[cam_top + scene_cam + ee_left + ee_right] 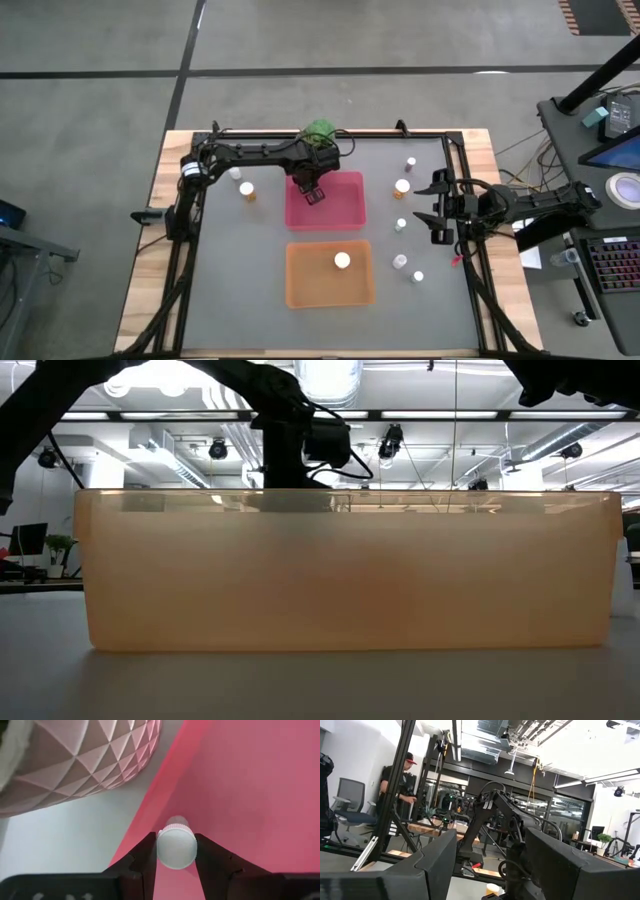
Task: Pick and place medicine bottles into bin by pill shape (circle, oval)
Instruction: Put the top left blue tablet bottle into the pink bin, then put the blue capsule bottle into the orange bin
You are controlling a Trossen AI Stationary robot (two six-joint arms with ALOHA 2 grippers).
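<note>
The left gripper (316,193) hung over the pink bin (347,210), near its back-left corner, its fingers pinching a white-capped medicine bottle (176,848) by the cap end. Release too close to the wall and, I judged, the bottle could strike the rim and tumble out beside the faceted plant pot (85,760). The right gripper (437,208) waited at the table's right edge, jaws spread wide and holding nothing. Counted from above: two bins, pink and orange (305,285); one bottle lay in the orange bin (342,260), two stood left of the pink bin, five on the right side, one was held.
</note>
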